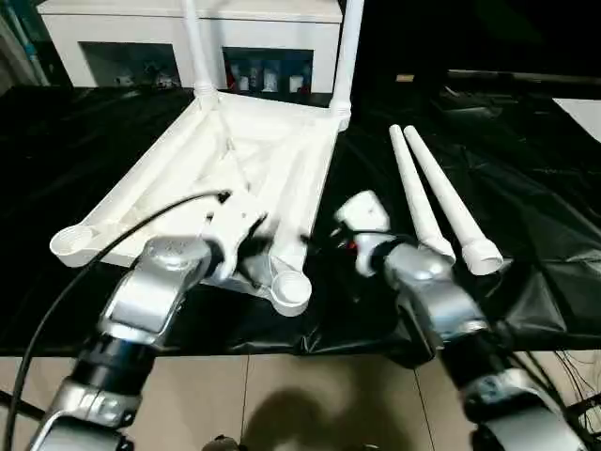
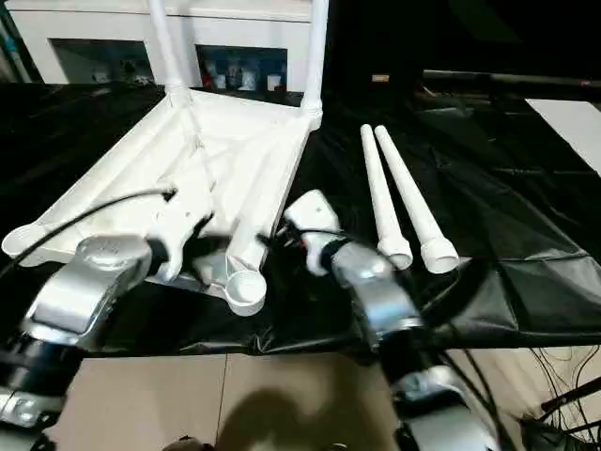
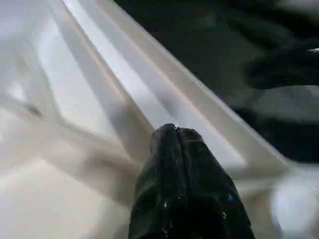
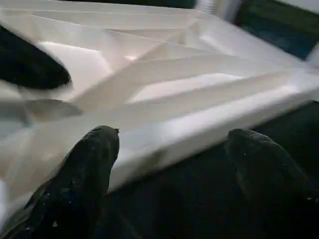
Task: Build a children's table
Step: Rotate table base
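A: Left eye view first. Tabletop (image 1: pixel 202 178) lies upside down on the black-covered worktop (image 1: pixel 545 216), ribbed underside up. Two legs already stand in the far corner sockets: one (image 1: pixel 195 47), the other (image 1: pixel 349 56). Two loose legs (image 1: pixel 441 202) lie side by side on the worktop, just right of the tabletop.

B: So halfway, I'd say. End effectors?

A: Left end effector (image 3: pixel 174 137) is clenched with nothing between its fingers, tip over the ribbing near the tabletop's near edge. Right end effector (image 4: pixel 169 149) is spread wide, released, empty. It points at the tabletop's right edge, black cover below it.

B: Near sockets?

A: Near-right socket (image 1: pixel 290 289) is empty, sits right between the two arms. Near-left socket (image 1: pixel 73 242) is empty too.

B: Step in hand?

A: Looks like the third leg's turn, not yet picked up. Neither arm touches a loose leg.

B: Next move needs?

A: My guess: right arm swings right to the closer loose leg, closes on it, tips it upright, seats it in the near-right socket. Left could steady the tabletop so it doesn't slide on the slick cover.

B: Background?

A: White cabinet (image 1: pixel 188 23) behind, not part of the job.
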